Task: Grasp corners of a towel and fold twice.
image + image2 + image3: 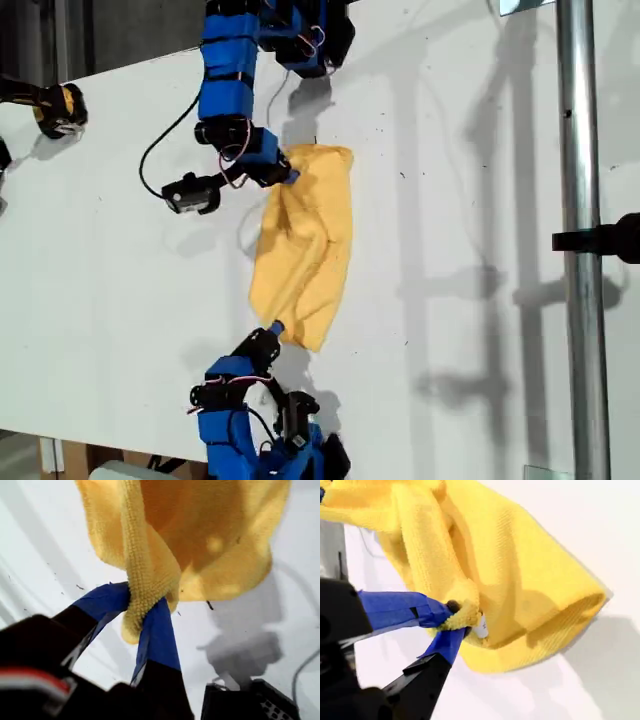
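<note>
The towel (305, 245) hangs bunched above the bench (480, 300) between my end effectors — first (142, 615) and second (455, 622) each clamped on a corner — soft, light, floppy, so it is best held by the hemmed corners.

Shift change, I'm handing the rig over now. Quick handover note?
Grippers: my first gripper is shut on a bunched edge of the towel; my second gripper is shut on another, beside a white tag.
The towel hangs bunched above the table, strung between the two arms.
Done: grasps.
Left: no neat fold shows, so probably both folds.
</note>
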